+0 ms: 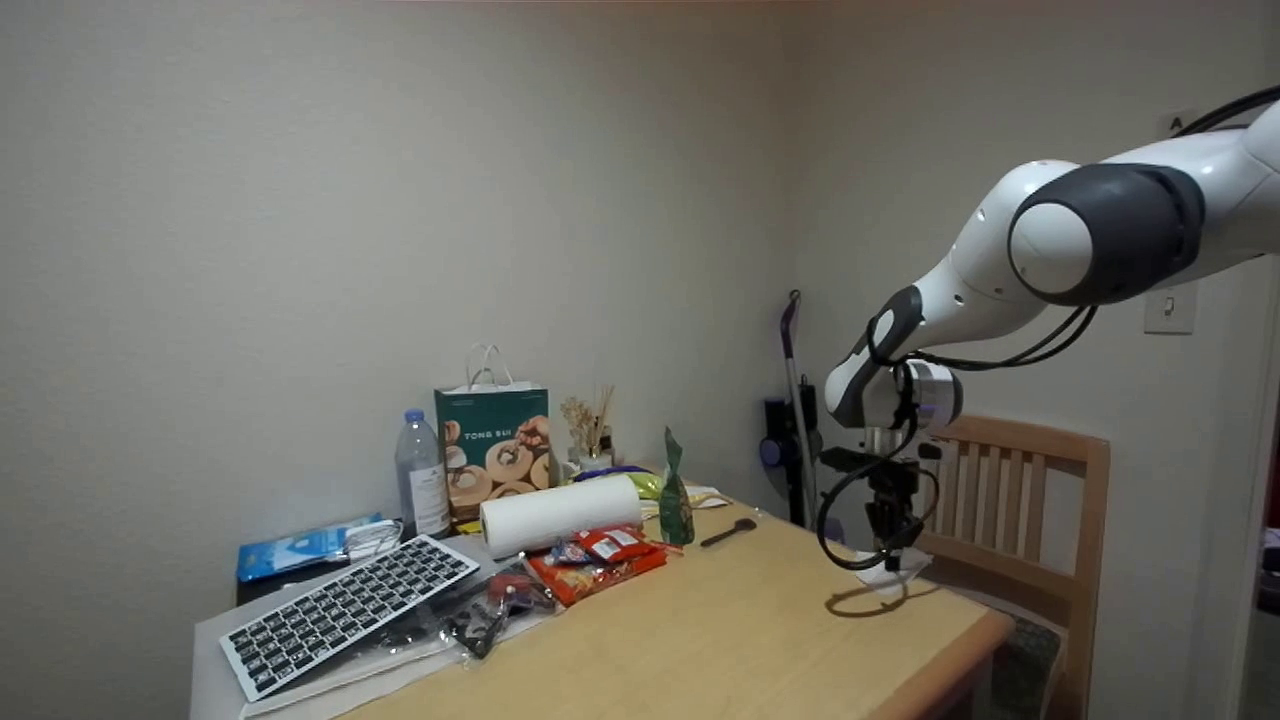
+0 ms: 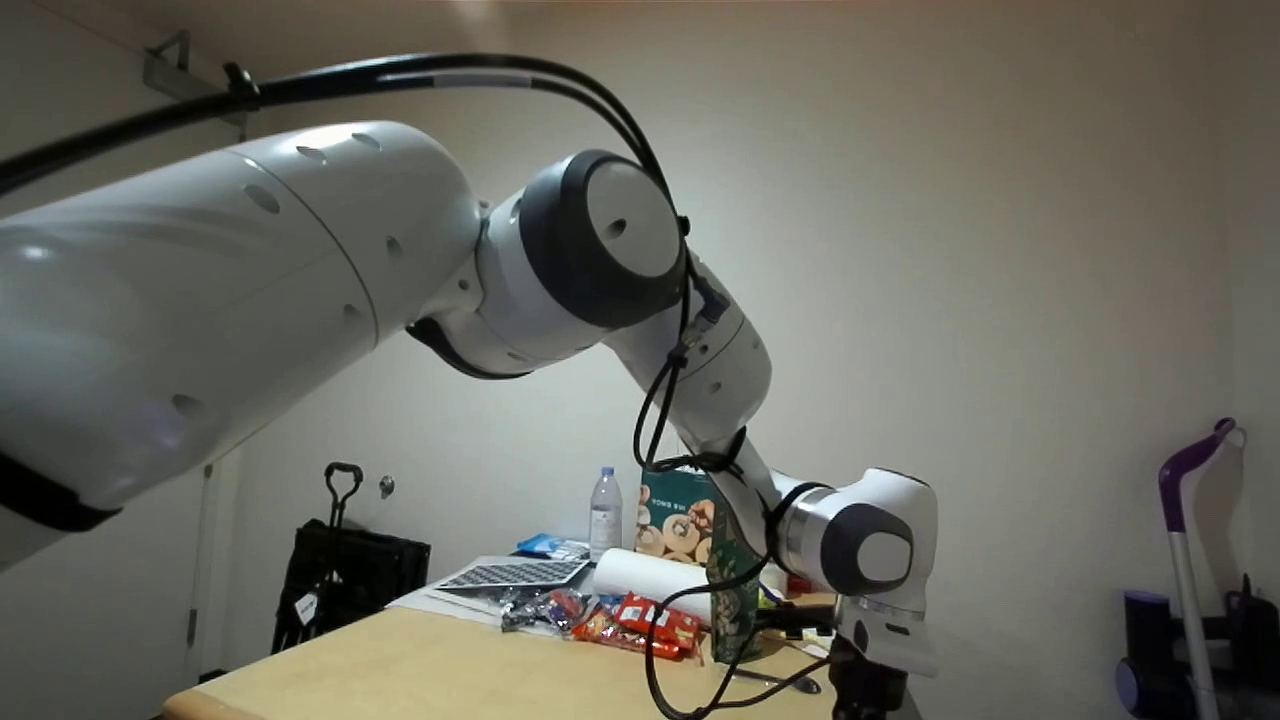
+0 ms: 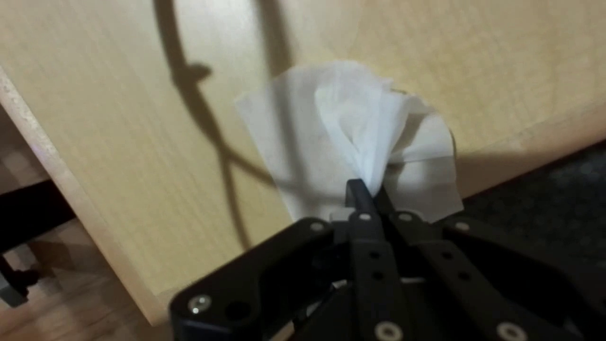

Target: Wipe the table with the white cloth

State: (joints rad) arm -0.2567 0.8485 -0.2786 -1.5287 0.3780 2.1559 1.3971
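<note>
The white cloth (image 3: 303, 137) lies spread and creased on the wooden table (image 3: 118, 142), near a corner. Its middle is pinched up in folds between the fingertips of my gripper (image 3: 371, 193). One flap of the cloth reaches the table's edge. In an exterior view the gripper (image 1: 892, 560) points down low over the table (image 1: 700, 640), and the cloth (image 1: 874, 574) shows partly behind it. In an exterior view the gripper (image 2: 868, 690) is cut off by the lower border, and the cloth is out of view there.
Across the table lie a black spoon (image 1: 728, 532), a green pouch (image 1: 676, 510), red snack bags (image 1: 610, 560), a paper roll (image 1: 560, 515), a keyboard (image 1: 345, 615), a bottle (image 1: 422, 480) and a paper bag (image 1: 495, 445). A wooden chair (image 1: 1085, 520) stands beside the table's edge.
</note>
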